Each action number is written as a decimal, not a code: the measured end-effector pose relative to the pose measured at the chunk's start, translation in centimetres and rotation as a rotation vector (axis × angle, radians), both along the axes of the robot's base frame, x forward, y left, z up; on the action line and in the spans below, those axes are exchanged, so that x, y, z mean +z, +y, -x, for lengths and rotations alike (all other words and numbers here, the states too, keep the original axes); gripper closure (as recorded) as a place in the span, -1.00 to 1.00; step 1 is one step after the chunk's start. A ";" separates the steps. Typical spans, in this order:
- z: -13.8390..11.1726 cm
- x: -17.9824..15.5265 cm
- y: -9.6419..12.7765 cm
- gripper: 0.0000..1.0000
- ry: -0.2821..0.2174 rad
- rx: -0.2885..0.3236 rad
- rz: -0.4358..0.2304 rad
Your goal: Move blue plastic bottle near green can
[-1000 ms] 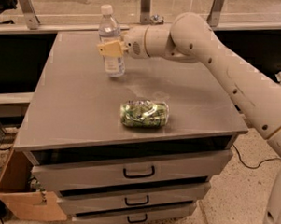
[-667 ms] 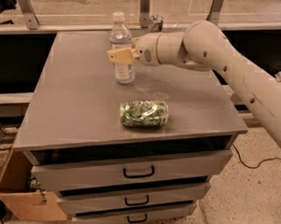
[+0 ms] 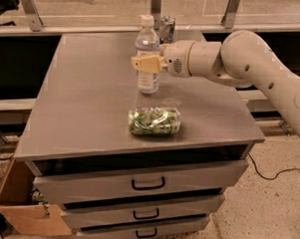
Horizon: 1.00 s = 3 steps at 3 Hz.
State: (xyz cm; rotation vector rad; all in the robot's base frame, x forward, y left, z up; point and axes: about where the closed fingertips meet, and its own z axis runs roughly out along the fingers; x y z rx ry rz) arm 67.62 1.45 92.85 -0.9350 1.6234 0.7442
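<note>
**A:** In the camera view, where is the hand (image 3: 148, 63)?

**B:** It is above the back half of the tabletop (image 3: 76, 103). It sits at the end of the pale arm (image 3: 252, 58), which reaches in from the right side of the picture. The hand points to the left.

**A:** And what is its state?

**B:** It is clamped on the blue plastic bottle (image 3: 146, 79). One yellowish finger (image 3: 141, 63) lies across the front of the bottle, at about the middle of its height. The other finger is hidden behind the bottle.

**A:** How does the bottle stand?

**B:** Upright, with the white cap (image 3: 147, 20) on top, above the hand. Its bottom is very low over the tabletop, but I cannot tell if it touches the surface.

**A:** Where is the green can (image 3: 154, 121) relative to this?

**B:** It lies on its side, crushed, on the tabletop, closer to the front edge. It is near the bottle and the hand, in front of them and a little to the right. They do not touch, because a strip of bare tabletop is between them.

**A:** Are there other things?

**B:** A slim silver can (image 3: 167, 26) stands upright behind the bottle, at the back edge. Under the tabletop are three drawers (image 3: 147, 183). A cardboard box (image 3: 21, 213) sits on the floor at the lower left.
</note>
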 end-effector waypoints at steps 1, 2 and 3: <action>1.3 0.6 -1.3 1.00 -0.003 -0.015 -0.015; 3.0 0.0 -1.5 1.00 0.021 -0.013 -0.036; 4.5 -1.3 -0.7 0.66 0.057 0.010 -0.054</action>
